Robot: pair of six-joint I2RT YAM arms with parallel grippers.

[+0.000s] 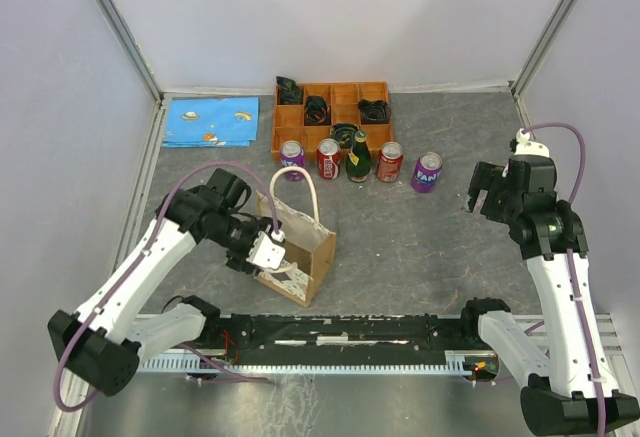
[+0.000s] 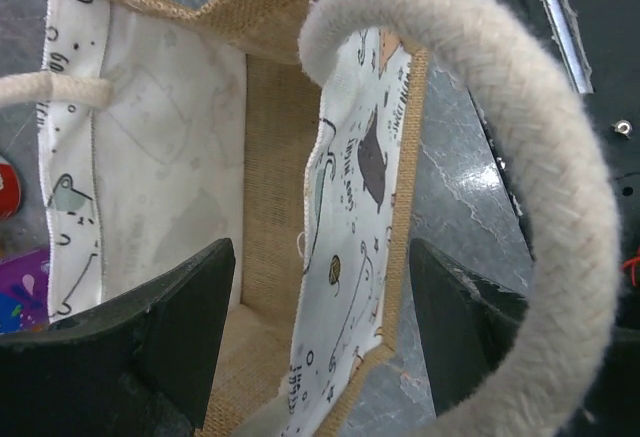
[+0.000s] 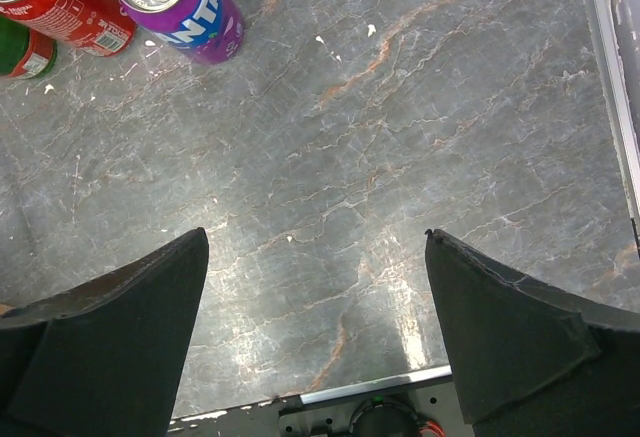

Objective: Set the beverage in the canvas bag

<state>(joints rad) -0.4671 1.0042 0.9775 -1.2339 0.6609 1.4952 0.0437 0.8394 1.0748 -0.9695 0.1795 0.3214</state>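
The tan canvas bag stands open on the table, its cream handles up. My left gripper is open at its left rim. In the left wrist view the left gripper straddles a white-lined bag wall, one finger inside and one outside, with a thick handle looping over the right. The beverages stand in a row behind: a purple can, a red can, a green bottle, a red can and a purple Fanta can. My right gripper is open and empty over bare table, right of the Fanta can.
An orange compartment tray with dark items stands at the back. A blue printed sheet lies at the back left. A black rail runs along the near edge. White walls close in the sides.
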